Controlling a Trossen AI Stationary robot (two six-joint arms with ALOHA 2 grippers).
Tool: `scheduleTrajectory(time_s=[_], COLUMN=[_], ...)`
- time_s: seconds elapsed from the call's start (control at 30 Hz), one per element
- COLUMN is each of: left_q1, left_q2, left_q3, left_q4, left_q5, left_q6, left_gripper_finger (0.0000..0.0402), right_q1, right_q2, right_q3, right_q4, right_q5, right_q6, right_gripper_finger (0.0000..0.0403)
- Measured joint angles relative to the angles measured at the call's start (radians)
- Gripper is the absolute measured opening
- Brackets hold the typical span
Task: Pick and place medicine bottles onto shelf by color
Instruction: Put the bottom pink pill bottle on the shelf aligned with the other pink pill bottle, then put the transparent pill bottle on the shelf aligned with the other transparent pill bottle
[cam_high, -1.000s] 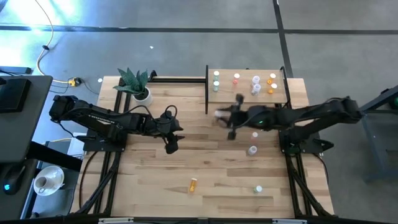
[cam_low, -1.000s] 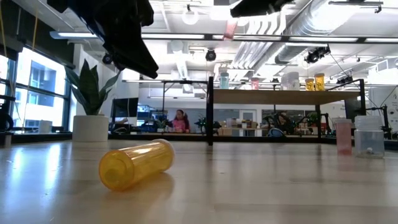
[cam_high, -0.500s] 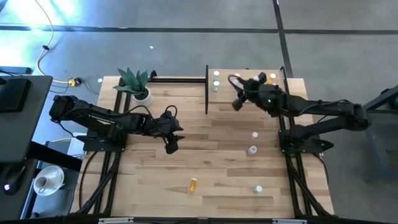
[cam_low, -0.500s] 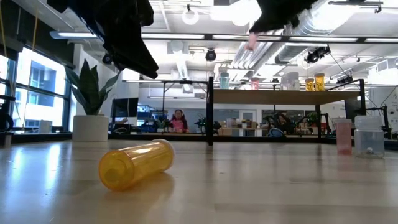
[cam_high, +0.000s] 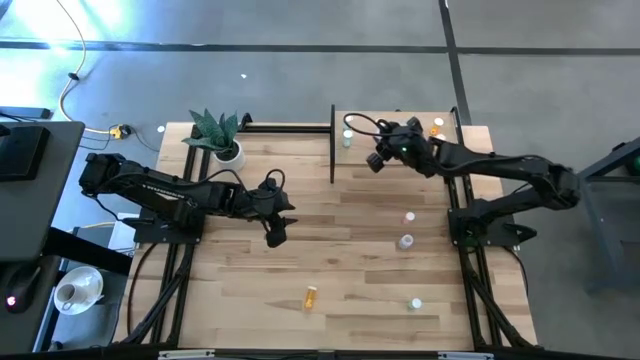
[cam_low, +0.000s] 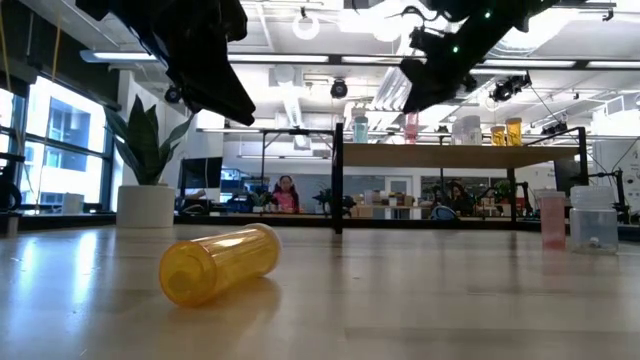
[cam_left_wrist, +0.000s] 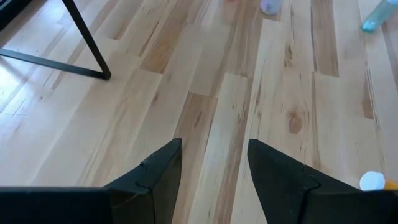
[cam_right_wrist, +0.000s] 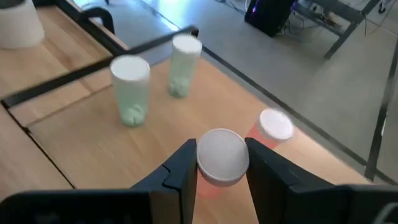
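Overhead, right gripper (cam_right_wrist: 222, 180) jaws clamp a red bottle (cam_right_wrist: 222, 158) above the shelf (cam_right_wrist: 81, 155); left gripper (cam_left_wrist: 214, 168) jaws parted.

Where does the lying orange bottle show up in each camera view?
High view: orange bottle on the table's near part, lying alone.
Low view: orange bottle in the left foreground, on its side.
Left wrist view: its white cap and a bit of its orange body at the right edge, beside the left tool.
Right wrist view: not in it.
Shared landmark: the plant pot.
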Motion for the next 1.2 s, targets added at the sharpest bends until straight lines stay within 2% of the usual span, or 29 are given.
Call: scheduleTrajectory(time_s=[0.27,0.73,1.2], left_q1=[0.000,0.000,0.000], left_q2=[0.000,0.000,0.000], left_q3=[0.000,0.000,0.000], left_q4=[-0.004,-0.004,-0.004], left_q5=[0.000,0.000,0.000], left_q6=[0.000,0.000,0.000], left_gripper_finger=[0.0172,0.0172,0.0172], right_q1=[-0.020,-0.023,-0.023], right_q2=[0.045,0.045,0.044], right_q3=[0.000,0.000,0.000], right_q4=[-0.015,-0.043,-0.054], right_q5=[0.000,0.018,0.020], right_q6=[0.073,0.101,0.118], right_gripper_finger=[0.0102,0.0104,0.0144])
